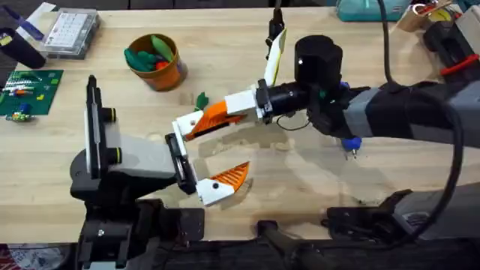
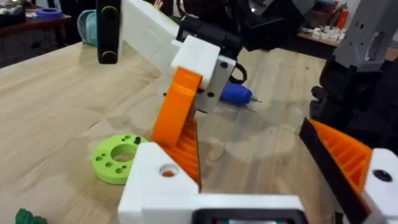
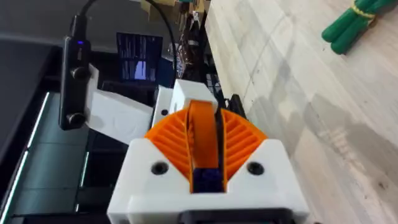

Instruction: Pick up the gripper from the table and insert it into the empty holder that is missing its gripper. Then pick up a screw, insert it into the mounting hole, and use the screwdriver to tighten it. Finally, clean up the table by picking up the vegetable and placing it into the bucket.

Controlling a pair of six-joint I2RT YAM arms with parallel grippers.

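Two arms meet mid-table overhead: my right gripper (image 1: 244,103) pinches the gripper (image 1: 212,114), its long axis aimed at the holder (image 1: 180,127) on my left gripper (image 1: 214,150), whose jaws are spread wide. Left wrist: the wedge leans tilted, its lower end at the holder. Right wrist: ribbed pads (image 3: 239,140) press its flanks.

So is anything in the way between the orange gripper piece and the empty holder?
Nothing visible. The right gripper holds the gripper with its tip right at the holder on the left arm. The green vegetable lies on the table beside them, off the path.
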